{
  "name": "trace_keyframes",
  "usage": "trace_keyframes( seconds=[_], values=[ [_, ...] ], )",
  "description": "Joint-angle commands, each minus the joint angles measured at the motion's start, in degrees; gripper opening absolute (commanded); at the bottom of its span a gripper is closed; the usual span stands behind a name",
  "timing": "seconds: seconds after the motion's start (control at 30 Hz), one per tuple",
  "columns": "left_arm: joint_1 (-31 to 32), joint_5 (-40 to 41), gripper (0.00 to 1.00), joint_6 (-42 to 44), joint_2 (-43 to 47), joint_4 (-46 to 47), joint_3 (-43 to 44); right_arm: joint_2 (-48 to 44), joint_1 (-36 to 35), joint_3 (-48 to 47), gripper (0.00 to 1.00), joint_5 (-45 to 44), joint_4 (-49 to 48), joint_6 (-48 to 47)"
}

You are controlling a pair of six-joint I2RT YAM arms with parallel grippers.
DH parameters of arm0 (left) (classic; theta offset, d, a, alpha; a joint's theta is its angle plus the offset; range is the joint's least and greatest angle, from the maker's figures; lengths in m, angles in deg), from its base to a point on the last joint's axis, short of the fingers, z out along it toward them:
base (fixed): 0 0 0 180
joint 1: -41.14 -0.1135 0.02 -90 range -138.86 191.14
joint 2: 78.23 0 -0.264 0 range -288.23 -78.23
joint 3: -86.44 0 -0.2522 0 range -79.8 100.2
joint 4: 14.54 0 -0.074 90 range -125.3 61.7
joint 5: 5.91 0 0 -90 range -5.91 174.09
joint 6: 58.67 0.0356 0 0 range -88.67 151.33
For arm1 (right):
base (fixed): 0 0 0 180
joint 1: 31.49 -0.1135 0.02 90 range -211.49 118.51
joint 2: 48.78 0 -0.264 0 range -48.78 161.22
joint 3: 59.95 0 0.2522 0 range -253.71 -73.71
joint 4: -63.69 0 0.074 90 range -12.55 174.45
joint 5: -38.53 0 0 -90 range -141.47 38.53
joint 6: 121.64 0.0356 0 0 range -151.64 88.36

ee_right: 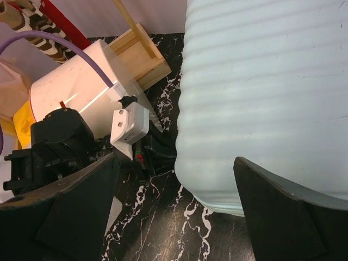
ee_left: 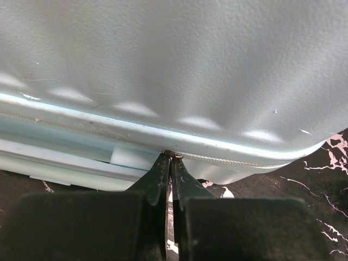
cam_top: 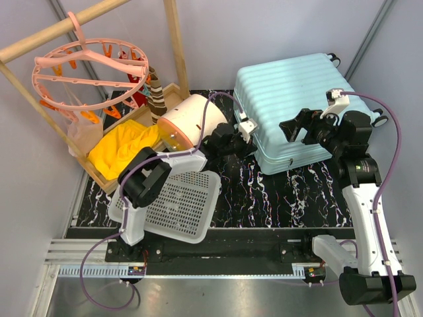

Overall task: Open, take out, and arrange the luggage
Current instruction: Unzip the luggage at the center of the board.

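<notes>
The pale mint-blue ribbed hard-shell suitcase (cam_top: 284, 86) lies flat at the right rear of the black white-veined worktop (cam_top: 264, 198), long axis left-right, wheels (cam_top: 380, 121) rightward, grey walls (cam_top: 264, 33) behind, the left hand (ee_left: 171, 157) clenched at its zip seam (ee_left: 234, 159), perhaps nipping the pull (ee_left: 171, 154), the right hand (cam_top: 294, 125) released above its near edge.

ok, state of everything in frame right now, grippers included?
luggage: closed, lying flat.
left gripper: shut, tips at the luggage's zip seam.
right gripper: open, over the luggage, holding nothing.
white basket: nothing visible inside.
yellow cloth: crumpled in the wooden crate.
peg hanger: hanging from the wooden rail.
</notes>
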Motion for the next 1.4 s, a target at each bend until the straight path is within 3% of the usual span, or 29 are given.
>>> trace_keyframes(
  seconds=[0.0, 0.4, 1.17, 1.37],
  values=[
    [-0.92, 6.98, 0.0, -0.24, 4.04, 1.92, 1.91, 0.03, 0.06, -0.76, 0.96, -0.57, -1.7, -0.57],
    [-2.76, 18.05, 0.0, -3.23, 6.15, -5.99, 5.42, 0.56, -0.02, -0.41, 0.96, 0.57, -2.67, 0.4],
    [-6.63, 28.07, 0.0, -4.2, -5.36, -13.64, 20.45, 2.93, -0.2, -0.23, 0.95, 1.63, -3.11, 0.49],
    [-8.12, 29.66, 0.0, -4.99, -7.47, -14.69, 24.24, 6.0, -6.25, -1.72, 0.94, -5.56, -0.57, -2.32]
  ],
)
